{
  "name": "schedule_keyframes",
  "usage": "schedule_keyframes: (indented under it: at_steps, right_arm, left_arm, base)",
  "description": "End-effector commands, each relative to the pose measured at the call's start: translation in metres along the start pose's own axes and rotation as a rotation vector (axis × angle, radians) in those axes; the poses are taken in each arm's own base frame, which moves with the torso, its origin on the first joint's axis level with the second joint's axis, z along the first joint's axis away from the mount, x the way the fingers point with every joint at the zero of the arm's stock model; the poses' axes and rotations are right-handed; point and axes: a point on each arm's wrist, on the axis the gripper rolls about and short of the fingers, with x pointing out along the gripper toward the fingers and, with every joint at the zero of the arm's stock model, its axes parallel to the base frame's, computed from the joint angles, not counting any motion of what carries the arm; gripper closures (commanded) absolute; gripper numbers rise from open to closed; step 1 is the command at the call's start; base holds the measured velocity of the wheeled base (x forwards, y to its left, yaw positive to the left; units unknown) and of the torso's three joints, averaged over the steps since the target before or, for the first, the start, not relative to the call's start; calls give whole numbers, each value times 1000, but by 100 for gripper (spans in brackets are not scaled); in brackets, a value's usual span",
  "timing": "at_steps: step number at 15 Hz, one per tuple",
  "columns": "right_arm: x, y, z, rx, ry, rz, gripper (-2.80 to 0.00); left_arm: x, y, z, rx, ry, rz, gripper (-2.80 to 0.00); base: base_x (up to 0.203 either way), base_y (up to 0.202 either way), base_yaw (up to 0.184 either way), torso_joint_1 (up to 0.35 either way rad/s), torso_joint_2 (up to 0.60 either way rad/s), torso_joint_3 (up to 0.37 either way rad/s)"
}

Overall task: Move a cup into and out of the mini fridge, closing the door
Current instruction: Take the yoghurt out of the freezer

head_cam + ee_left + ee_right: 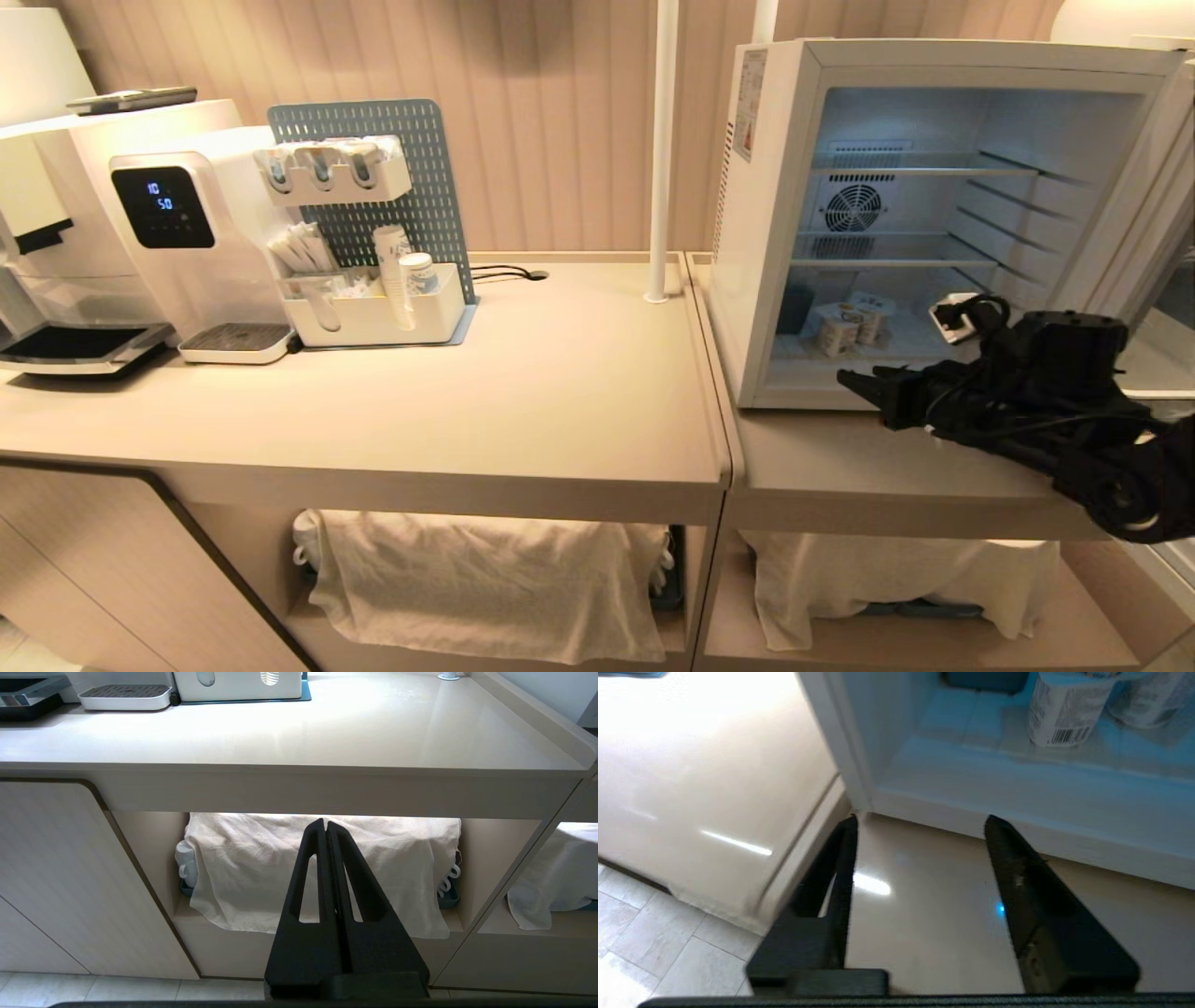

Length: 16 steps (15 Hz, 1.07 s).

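Cups, white printed ones, are standing on the floor of the mini fridge, toward its back, below the two wire shelves and the round rear fan. That white fridge is sitting at the right end of the beige counter, lit inside, and its door is standing swung wide at the fridge's right side. The right gripper is hanging just in front of the fridge's open sill, over the counter, with its black fingers spread apart and holding nothing. In the right wrist view a cup with a barcode is showing inside the fridge, well beyond the fingertips. The left gripper is parked low before the counter's left section, its fingers pressed together and empty, pointing at a white cloth draped over the open shelf below the counter. Far to the fridge's left a white dispenser with a lit display is standing beside a blue pegboard organiser holding stacked paper cups. A white pole is rising from the counter just left of the fridge. Pale vertically panelled wall is running behind everything, and light floor tiles are lying below.
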Motion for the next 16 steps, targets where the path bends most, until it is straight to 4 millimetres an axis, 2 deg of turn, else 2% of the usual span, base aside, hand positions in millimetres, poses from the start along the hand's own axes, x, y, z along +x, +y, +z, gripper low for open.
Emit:
schedule_keyframes:
  at_steps: [1, 7, 16]
  right_arm:
    - [42, -13, -14, 10, 39, -43, -280]
    - [88, -32, -3, 9, 38, -166, -280]
    - [136, -53, 3, 8, 22, -315, -280]
  left_arm:
    - [0, 0, 0, -2, -2, 0, 0]
    - [0, 0, 0, -7, -7, 2, 0]
    - [0, 0, 0, -8, -10, 3, 0]
  base:
    - [0, 0, 0, 0, 0, 0]
    - [0, 0, 0, 0, 0, 0]
    - [0, 0, 0, 0, 0, 0]
